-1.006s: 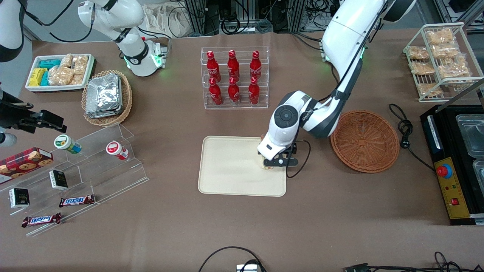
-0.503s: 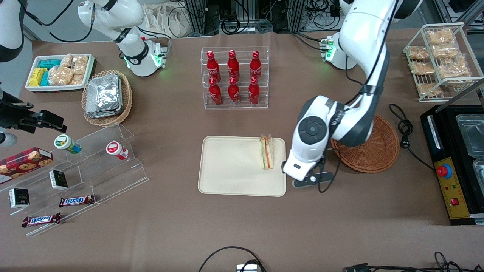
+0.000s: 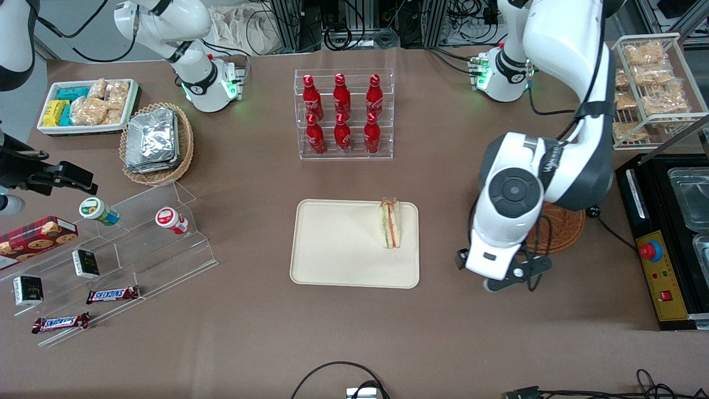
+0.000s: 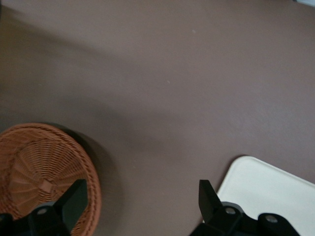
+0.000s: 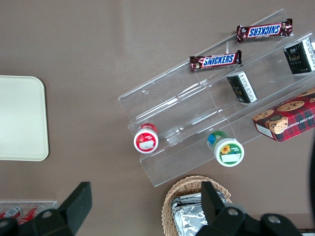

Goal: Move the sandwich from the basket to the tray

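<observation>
The sandwich (image 3: 390, 223), a wedge with green, orange and red layers, stands on edge on the cream tray (image 3: 338, 244), near the tray edge toward the working arm's end. The reddish-brown wicker basket (image 3: 559, 228) is mostly hidden under the working arm; it also shows in the left wrist view (image 4: 42, 169), empty in the part seen. My gripper (image 3: 507, 274) hangs above bare table between tray and basket, fingers (image 4: 74, 199) wide apart and holding nothing. A tray corner (image 4: 268, 184) shows in the left wrist view.
A clear rack of red bottles (image 3: 343, 113) stands farther from the front camera than the tray. A wire rack of bagged snacks (image 3: 645, 88) and a black machine (image 3: 667, 244) sit at the working arm's end. A tiered acrylic stand (image 3: 116, 249) with snacks lies toward the parked arm's end.
My gripper let go of the sandwich on the tray, then rose and swung off toward the basket. The sandwich stays standing where it was set.
</observation>
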Action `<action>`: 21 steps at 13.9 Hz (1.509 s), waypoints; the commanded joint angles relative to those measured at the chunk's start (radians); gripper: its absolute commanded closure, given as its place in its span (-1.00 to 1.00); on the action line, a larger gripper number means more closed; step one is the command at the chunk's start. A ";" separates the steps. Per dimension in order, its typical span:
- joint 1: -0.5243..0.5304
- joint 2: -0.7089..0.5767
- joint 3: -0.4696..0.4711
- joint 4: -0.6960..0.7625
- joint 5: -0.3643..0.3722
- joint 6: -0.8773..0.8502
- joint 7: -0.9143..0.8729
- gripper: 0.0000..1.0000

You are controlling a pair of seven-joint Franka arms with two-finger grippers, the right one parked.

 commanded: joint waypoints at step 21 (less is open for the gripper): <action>0.493 -0.555 -0.257 -0.228 -0.068 -0.354 0.583 -1.00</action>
